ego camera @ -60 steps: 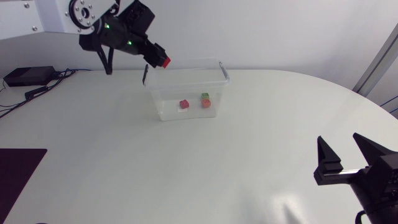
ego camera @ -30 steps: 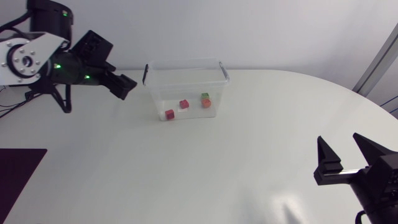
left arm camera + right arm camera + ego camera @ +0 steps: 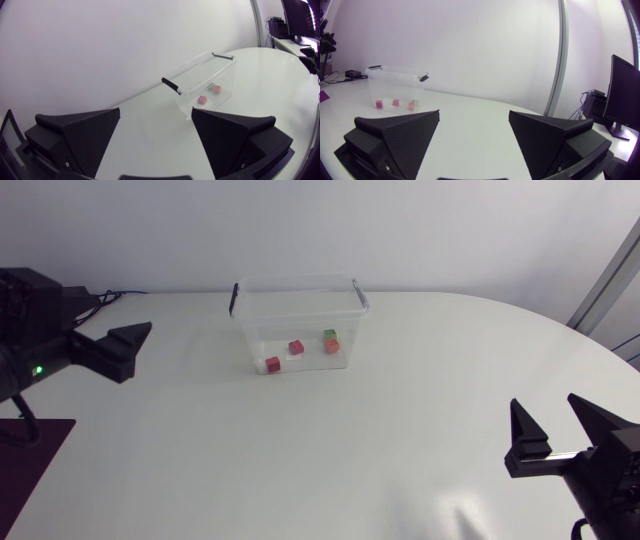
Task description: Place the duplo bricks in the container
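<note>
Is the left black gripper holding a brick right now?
No, the left gripper is open and empty, away from the clear plastic container.

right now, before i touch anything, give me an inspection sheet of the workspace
surface: white table, bare around the container.
job's things: clear container upright, lid off; inside it a red brick, a second red brick, a green brick and an orange brick side by side.
clutter: dark mat at the near left corner.
grippers: left gripper open, empty, away from the container; right gripper open, empty, at the near right.
cables: dark cable at the far left edge.
surroundings: white wall behind, monitor off to the right.
</note>
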You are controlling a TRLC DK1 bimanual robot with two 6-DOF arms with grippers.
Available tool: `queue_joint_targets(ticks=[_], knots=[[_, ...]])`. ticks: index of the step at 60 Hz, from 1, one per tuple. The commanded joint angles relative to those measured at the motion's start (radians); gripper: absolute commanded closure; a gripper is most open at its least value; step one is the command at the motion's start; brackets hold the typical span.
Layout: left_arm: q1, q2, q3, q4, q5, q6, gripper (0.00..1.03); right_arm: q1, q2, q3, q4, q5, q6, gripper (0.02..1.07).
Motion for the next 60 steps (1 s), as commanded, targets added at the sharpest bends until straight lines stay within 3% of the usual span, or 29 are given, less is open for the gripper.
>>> queue_joint_targets(ticks=[1, 5, 14, 60], knots=[[0.015, -0.101, -0.098, 0.038, 0.0, -0.047, 0.03, -0.006, -0.006, -0.023, -0.009, 0.0, -0.018, 0.07], [0.041, -0.164, -0.149, 0.047, 0.001, -0.085, 0.03, -0.006, -0.006, -0.023, -0.009, 0.0, -0.018, 0.07], [0.123, -0.315, -0.267, 0.062, 0.114, -0.163, 0.03, -0.006, -0.006, -0.023, -0.009, 0.0, -0.016, 0.07], [0.05, -0.706, -0.568, 0.065, -0.074, -0.371, 0.03, 0.032, -0.003, -0.023, -0.001, 0.017, 0.106, 0.07]])
